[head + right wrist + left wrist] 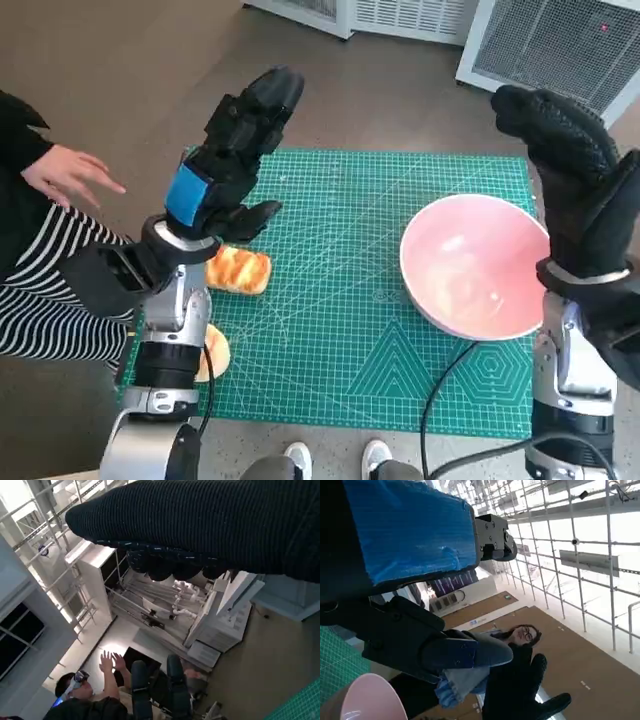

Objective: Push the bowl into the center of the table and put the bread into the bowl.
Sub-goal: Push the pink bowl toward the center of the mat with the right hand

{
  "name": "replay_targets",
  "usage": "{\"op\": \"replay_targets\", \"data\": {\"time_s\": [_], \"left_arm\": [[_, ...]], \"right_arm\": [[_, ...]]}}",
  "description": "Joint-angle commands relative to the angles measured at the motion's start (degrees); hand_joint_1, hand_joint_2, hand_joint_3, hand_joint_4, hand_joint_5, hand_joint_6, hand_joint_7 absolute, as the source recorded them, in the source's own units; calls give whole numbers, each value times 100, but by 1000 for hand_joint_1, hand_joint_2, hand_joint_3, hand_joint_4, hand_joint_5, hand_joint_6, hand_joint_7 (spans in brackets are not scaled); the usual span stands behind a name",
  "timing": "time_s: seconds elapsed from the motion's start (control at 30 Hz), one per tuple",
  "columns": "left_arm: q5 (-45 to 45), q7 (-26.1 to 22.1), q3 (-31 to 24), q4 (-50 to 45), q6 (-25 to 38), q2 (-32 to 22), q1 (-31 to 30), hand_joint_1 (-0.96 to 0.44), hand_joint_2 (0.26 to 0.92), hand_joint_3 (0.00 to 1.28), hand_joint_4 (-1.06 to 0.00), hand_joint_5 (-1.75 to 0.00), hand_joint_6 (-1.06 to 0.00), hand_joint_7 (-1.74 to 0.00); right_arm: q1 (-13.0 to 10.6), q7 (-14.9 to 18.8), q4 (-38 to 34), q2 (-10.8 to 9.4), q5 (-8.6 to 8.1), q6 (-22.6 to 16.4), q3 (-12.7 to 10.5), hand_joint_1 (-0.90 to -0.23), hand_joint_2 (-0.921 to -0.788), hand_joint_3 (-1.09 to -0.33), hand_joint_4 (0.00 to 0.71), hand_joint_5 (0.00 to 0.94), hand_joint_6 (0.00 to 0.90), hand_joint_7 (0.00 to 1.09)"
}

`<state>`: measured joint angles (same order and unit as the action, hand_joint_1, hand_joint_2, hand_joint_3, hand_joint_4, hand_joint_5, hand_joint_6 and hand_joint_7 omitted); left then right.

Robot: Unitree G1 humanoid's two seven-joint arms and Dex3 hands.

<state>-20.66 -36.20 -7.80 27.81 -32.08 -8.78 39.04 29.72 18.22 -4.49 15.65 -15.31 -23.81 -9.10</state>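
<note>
Below both raised hands lies the green cutting mat (pixel 340 300), the working surface. Next largest, the pink bowl (pixel 472 265) sits off-centre, just beside the right hand (pixel 565 165), so a sideways push looks like the natural first step. That gloved hand is upright, fingers extended and holding nothing. The left hand (pixel 235 150) is empty too, fingers apart, poised above the small bread (pixel 238 270) under its wrist, probably for picking it up.

Glossy bowl (pixel 475 262), knit-gloved right hand (pixel 560 150), matt mat (pixel 340 300).
</note>
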Motion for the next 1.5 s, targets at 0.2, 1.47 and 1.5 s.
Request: {"op": "replay_targets", "data": {"time_s": [0.2, 1.47, 1.5], "left_arm": [[-49, -27, -31, -83, -26, -3, 0, -755, 921, 344, -52, -6, 1, -419], [-18, -11, -52, 65, -168, 24, -46, -727, 921, 347, -53, -5, 1, -415], [-5, 4, -49, 59, -168, 25, -46, -725, 921, 348, -53, -5, 1, -416]], "right_arm": [[-162, 52, -115, 41, 110, -35, -8, -694, -921, -663, 161, 0, 70, 445], [-152, 120, -2743, 1051, -471, -921, -1760, -680, -921, -670, 86, 0, 45, 410], [-113, 64, -3019, 1096, -468, -963, -1819, -681, -921, -673, 72, 0, 40, 406]]}}
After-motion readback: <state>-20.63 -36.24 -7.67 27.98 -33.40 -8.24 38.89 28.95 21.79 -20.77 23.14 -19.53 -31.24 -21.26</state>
